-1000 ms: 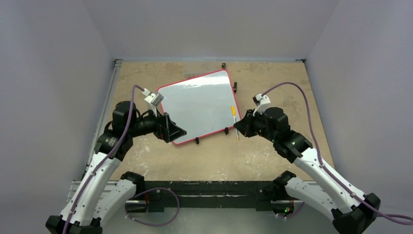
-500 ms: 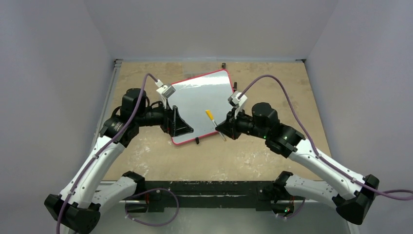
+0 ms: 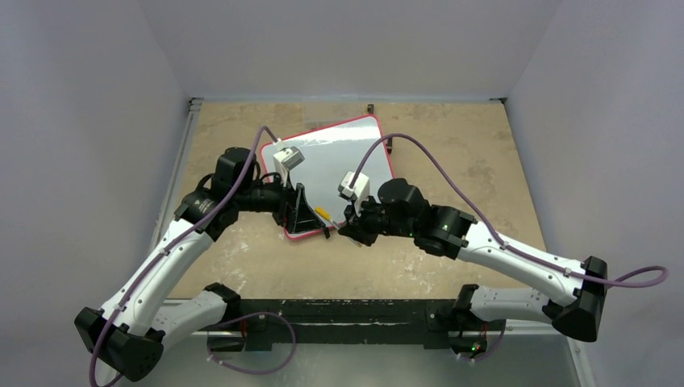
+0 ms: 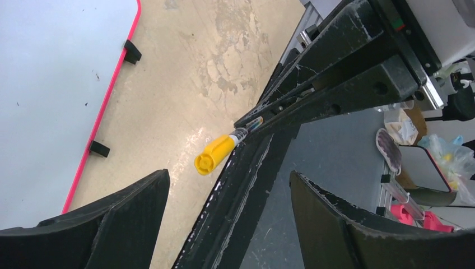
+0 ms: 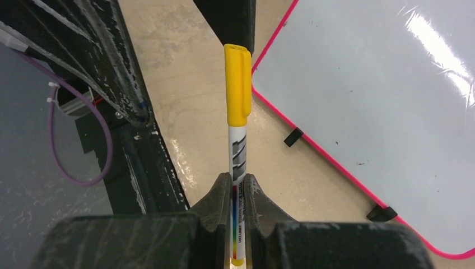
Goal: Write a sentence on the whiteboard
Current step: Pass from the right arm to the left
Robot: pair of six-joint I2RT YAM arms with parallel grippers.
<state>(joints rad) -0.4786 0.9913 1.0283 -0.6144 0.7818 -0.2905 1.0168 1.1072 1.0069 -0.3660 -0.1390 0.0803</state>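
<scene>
Glossy pale grey-white rounded-corner whiteboard with thin red-pink rim lies flat mid-tabletop, skewed, one corner pointing at the left arm. Right hand is pressed together on a white marker pen with yellow cap, gripped at the tail end. Marker's long axis runs at a slant across the fingers, cap forward, hovering above the board's near edge (roughly left-right in the top view). Left hand is spread, facing the cap end-on; cap sits just ahead of its gap, not touching
</scene>
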